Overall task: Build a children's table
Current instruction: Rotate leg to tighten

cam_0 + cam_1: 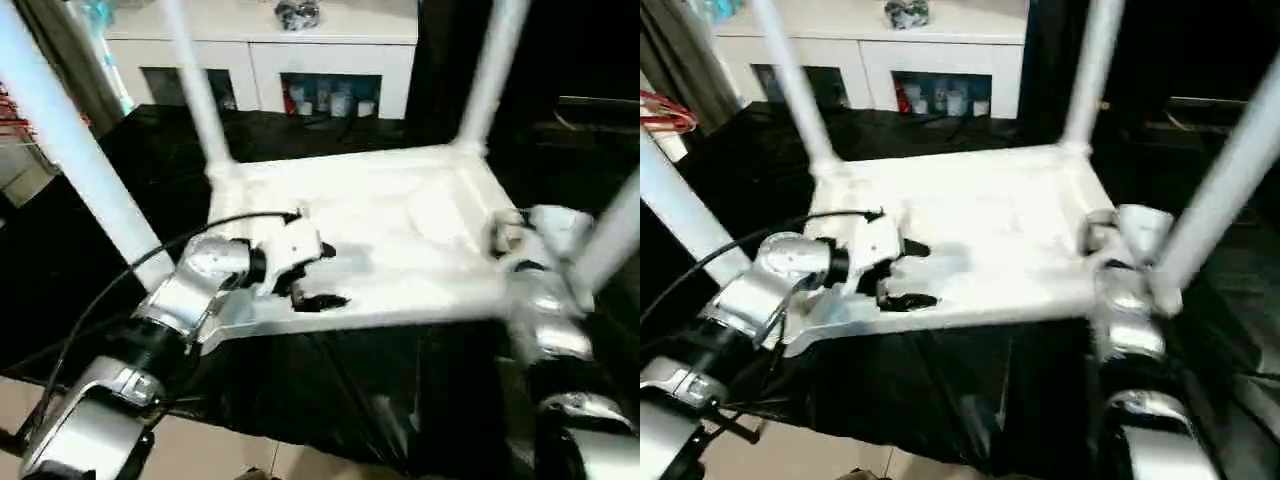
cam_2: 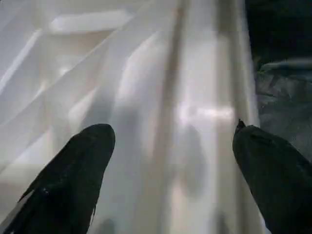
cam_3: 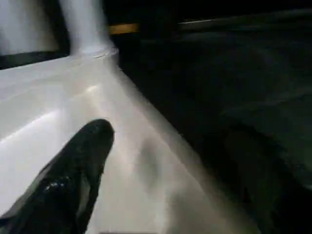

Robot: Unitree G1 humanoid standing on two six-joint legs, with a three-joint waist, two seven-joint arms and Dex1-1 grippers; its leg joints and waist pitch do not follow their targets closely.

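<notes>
Children's table (image 1: 400, 230), white, inverted, four legs fitted.
Left gripper (image 1: 318, 278) jaws apart astride near rim; right gripper (image 3: 161, 170) jaws apart astride side rim.

I see my all-white table (image 1: 400, 230) on a black cloth (image 1: 330, 390), my black fingers (image 2: 73, 180), silver forearms (image 1: 170, 310), and a white cabinet (image 1: 260, 50) behind.

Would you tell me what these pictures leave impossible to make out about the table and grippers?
- Table legs: upper ends cut off by the head views' top edge.
- Right gripper: second finger lost against dark cloth in its wrist view; hidden behind the wrist in the head views.
- Cabinet contents: too small and blurred.
</notes>
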